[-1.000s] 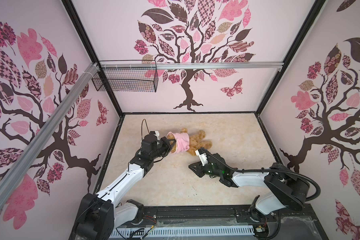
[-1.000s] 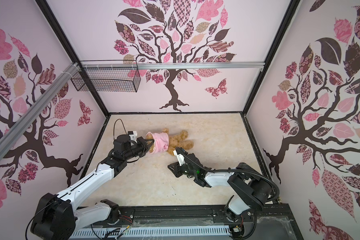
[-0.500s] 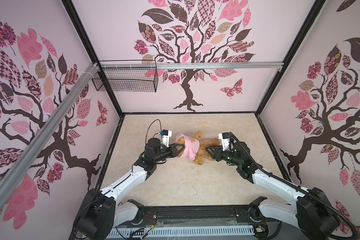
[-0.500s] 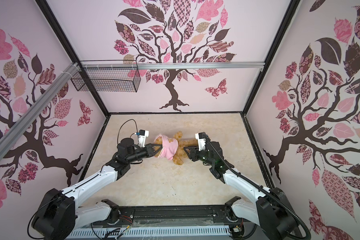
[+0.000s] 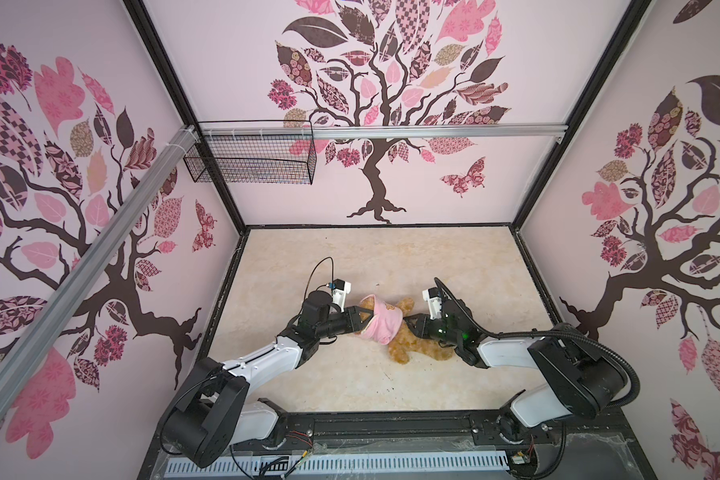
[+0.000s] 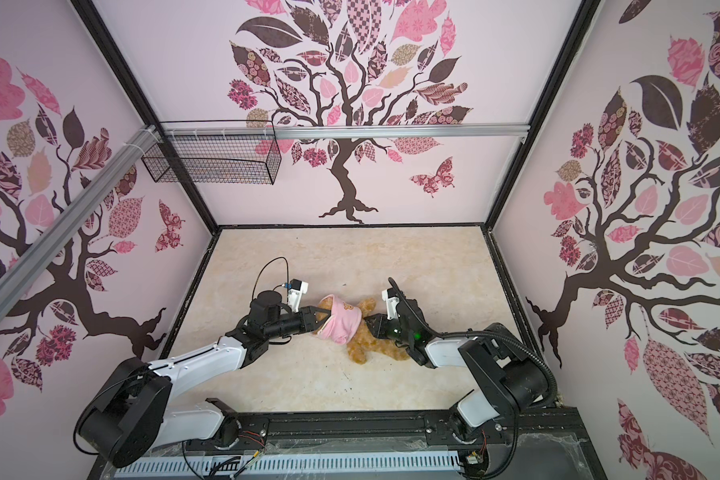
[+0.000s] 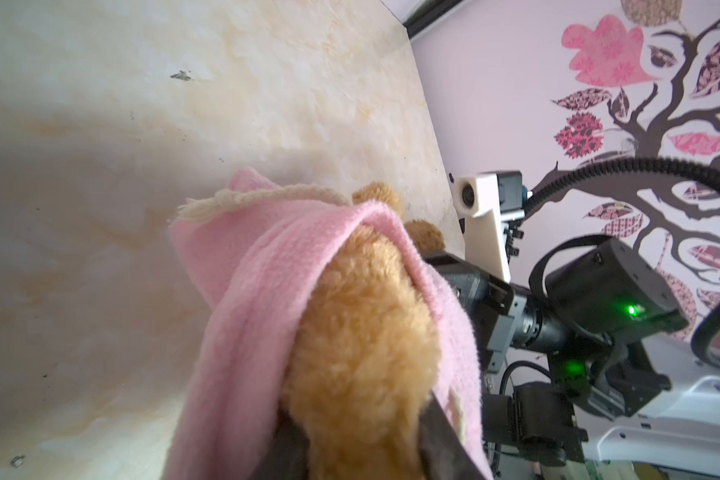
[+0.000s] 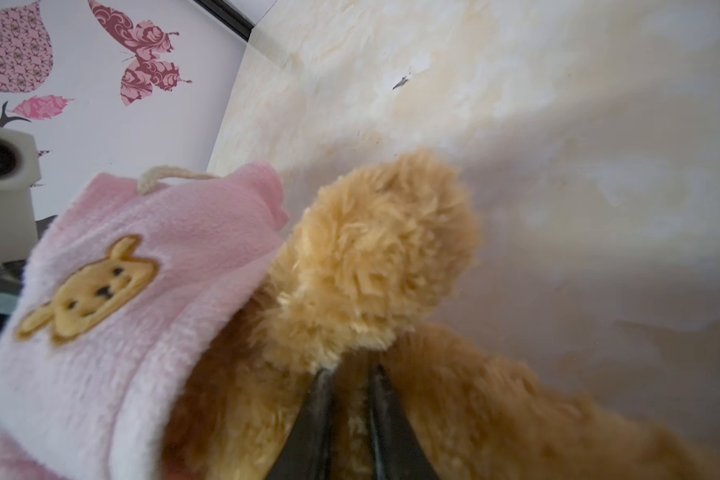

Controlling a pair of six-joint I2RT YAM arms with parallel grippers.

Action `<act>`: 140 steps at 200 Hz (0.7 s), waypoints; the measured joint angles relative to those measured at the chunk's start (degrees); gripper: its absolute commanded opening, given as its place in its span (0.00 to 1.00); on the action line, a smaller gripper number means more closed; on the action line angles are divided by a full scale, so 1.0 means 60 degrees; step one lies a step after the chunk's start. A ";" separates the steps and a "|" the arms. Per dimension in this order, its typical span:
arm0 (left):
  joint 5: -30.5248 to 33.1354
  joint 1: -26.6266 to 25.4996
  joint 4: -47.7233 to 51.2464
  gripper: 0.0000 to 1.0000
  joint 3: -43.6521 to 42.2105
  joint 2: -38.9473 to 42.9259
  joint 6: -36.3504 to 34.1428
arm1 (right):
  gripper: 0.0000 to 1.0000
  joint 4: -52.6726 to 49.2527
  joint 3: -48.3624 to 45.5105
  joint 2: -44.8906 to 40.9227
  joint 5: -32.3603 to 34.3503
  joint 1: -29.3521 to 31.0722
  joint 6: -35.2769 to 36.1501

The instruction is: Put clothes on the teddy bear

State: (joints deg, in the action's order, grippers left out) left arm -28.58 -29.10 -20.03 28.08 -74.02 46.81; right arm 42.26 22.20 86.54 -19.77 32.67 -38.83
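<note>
The teddy bear [image 5: 410, 351] [image 6: 366, 347] lies mid-table in both top views, with a pink shirt [image 5: 381, 322] [image 6: 341, 320] pulled over its upper end. My left gripper [image 5: 356, 318] [image 6: 316, 318] reaches into the shirt's left opening. In the left wrist view its jaws [image 7: 356, 403] stand apart inside the shirt [image 7: 267, 249], with the bear's fur [image 7: 362, 332] between them. My right gripper [image 5: 410, 322] [image 6: 371, 322] meets the bear from the right, just below the shirt's hem. In the right wrist view that gripper's jaws are still slightly apart at the fur below a limb [image 8: 383, 249], beside the shirt's bear-face emblem [image 8: 88, 286].
A black wire basket [image 5: 250, 153] hangs on the aluminium rail at the back left. Patterned walls close in the beige table [image 5: 454, 266] on three sides. A black frame rail [image 5: 391, 424] runs along the front. The two wrists stand a shirt's width apart.
My right gripper came up from the front to the bear's right side and is starting to close at its fur. The bear and shirt shifted right and forward with my left gripper, whose jaws have spread.
</note>
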 measured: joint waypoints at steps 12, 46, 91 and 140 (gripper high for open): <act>0.0109 0.0058 -0.0007 0.39 -0.0102 0.0084 0.0321 | 0.17 0.0321 -0.0178 0.0022 0.0113 0.0095 -0.0044; 0.0160 0.0532 -0.0080 0.44 -0.0291 0.0178 0.1512 | 0.14 0.1016 -0.0586 0.0109 0.0244 0.0219 -0.0058; -0.0259 0.0918 -0.0102 0.51 -0.0302 -0.0146 0.2535 | 0.12 0.1333 -0.0594 0.0295 0.0331 0.0291 0.0073; -0.0743 0.0984 0.0280 0.50 0.0058 -0.1129 0.3096 | 0.11 0.1337 -0.0594 0.0299 0.0426 0.0306 0.0295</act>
State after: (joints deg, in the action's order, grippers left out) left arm -33.04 -23.20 -18.35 28.42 -80.79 65.39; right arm 50.28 18.63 88.33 -17.21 34.50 -37.06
